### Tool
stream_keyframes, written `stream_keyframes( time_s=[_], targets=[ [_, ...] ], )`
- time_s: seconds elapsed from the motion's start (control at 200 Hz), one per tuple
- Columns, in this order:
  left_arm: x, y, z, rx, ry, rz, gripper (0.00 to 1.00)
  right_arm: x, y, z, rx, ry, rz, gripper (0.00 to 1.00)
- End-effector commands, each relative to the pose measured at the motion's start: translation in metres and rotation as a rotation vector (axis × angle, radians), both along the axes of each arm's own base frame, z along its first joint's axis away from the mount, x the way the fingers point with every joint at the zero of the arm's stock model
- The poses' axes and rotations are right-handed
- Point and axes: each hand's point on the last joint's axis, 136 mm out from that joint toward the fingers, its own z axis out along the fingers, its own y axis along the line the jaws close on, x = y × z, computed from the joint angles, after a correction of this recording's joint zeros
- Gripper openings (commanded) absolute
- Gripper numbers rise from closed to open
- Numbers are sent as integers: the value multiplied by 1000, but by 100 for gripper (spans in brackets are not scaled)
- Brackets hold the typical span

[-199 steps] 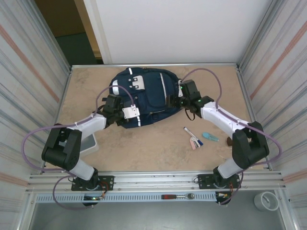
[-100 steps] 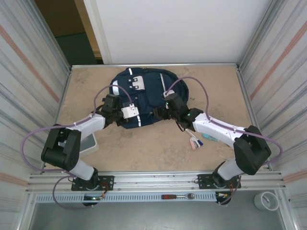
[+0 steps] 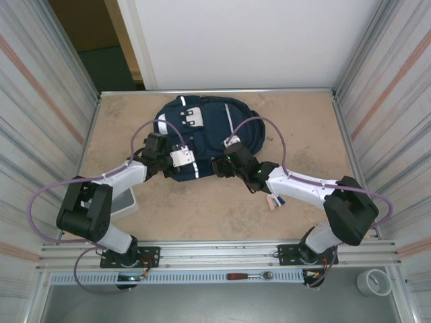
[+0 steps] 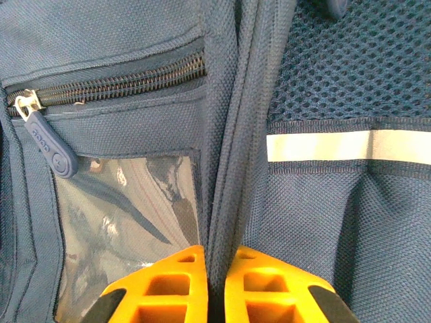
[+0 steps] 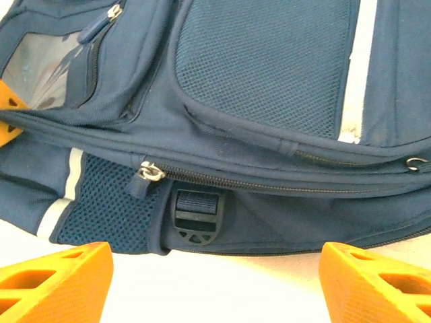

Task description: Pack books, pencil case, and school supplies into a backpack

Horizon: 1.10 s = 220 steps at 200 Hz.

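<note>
I am observing the backpack (image 3: 209,128) lying at the far middle of the surface (image 3: 202,208). The left tool (image 4: 215,282) is pinching a raised fabric seam of the backpack, its fingers closed on it beside a clear window pocket (image 4: 128,222). The right tool (image 5: 217,266) is facing the backpack's near edge, jaws standing wide apart and holding nothing, opposite a buckle (image 5: 197,217). The school supplies (image 3: 273,200) are lying near-right of the backpack, partly covered by the right arm (image 3: 303,185).

Right gripper (image 3: 220,165) swung left along near edge of backpack (image 3: 209,128), arm now covering most school supplies (image 3: 273,202).
</note>
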Motion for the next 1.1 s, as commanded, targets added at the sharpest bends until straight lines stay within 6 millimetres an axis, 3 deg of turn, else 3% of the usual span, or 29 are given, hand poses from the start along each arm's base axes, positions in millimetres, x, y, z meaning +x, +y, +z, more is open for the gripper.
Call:
stream_keyframes(
  time_s=[0.0,0.24,0.551,0.711,0.902,1.097],
  targets=[
    [-14,-16,15,-112,43,-54,2,-2,6,-5,7,-7,2,79],
    [-14,-23,28,-224,96,-55,0,-5,15,-12,82,-11,22,78],
    [-14,-26,30,-253,113,-62,0,3,43,-27,106,-31,25,64],
    [-14,-27,30,-254,112,-65,0,16,41,-31,62,-52,-71,56],
    [-14,-27,32,-258,110,-67,0,28,37,-30,-42,-101,-157,61],
    [-14,-27,30,-250,110,-65,0,42,36,-39,-143,-107,-208,58]
  ],
)
